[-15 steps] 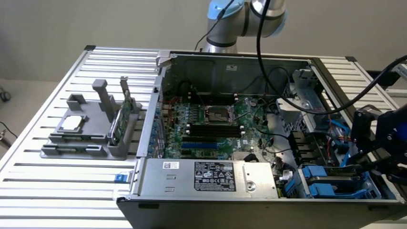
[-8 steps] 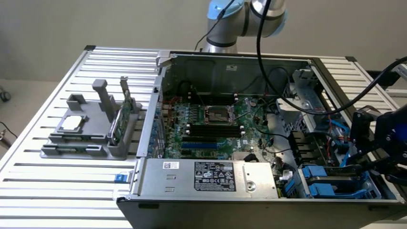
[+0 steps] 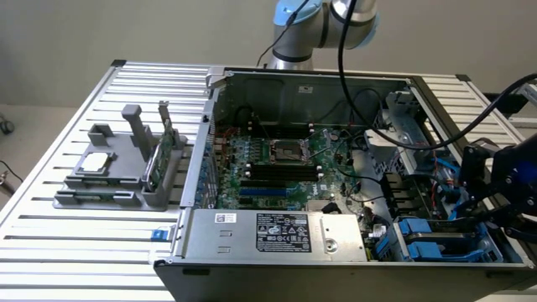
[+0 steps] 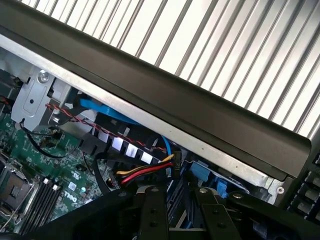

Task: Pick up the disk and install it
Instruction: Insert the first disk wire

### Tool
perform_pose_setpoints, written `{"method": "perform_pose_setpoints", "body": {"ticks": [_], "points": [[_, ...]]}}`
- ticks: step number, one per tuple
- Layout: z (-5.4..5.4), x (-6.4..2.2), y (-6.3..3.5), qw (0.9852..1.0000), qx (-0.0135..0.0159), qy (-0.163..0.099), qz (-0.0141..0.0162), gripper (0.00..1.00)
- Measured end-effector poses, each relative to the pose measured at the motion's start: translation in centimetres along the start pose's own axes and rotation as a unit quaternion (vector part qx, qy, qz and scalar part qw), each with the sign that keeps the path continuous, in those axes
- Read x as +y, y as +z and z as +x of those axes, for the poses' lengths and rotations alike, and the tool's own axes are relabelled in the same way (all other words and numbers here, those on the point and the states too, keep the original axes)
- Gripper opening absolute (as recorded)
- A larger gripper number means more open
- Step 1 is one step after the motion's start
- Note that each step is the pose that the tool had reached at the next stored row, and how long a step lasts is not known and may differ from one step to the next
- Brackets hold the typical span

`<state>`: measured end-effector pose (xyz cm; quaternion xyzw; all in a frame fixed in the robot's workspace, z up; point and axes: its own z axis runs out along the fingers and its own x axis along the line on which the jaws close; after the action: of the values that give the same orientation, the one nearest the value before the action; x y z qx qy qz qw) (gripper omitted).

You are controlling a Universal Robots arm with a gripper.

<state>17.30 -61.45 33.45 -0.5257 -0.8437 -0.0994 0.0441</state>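
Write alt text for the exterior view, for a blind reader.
An open computer case lies on a slatted metal table, its green motherboard exposed. The robot's black pincer is by blue drive carriers at the exterior view's lower right; a grey holder stands at the exterior view's left.

Table (image 3: 84, 251) has a ribbed silver metal top with long parallel slats running side to side. The wrist view looks along the same table (image 4: 225, 50), where the slats are bright with glare. Behind it is a plain pale grey-beige wall (image 3: 126, 31). A strip of beige floor (image 3: 29, 135) lies at the exterior view's left, beyond the table edge. Light is soft and even, shadows faint.
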Motion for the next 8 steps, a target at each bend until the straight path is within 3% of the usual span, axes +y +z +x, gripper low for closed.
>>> {"method": "perform_pose_setpoints", "body": {"ticks": [8], "points": [[-0.04, 0.35, 0.2, 1.0, 0.0008, 0.0, 0.0009, 0.28]]}}
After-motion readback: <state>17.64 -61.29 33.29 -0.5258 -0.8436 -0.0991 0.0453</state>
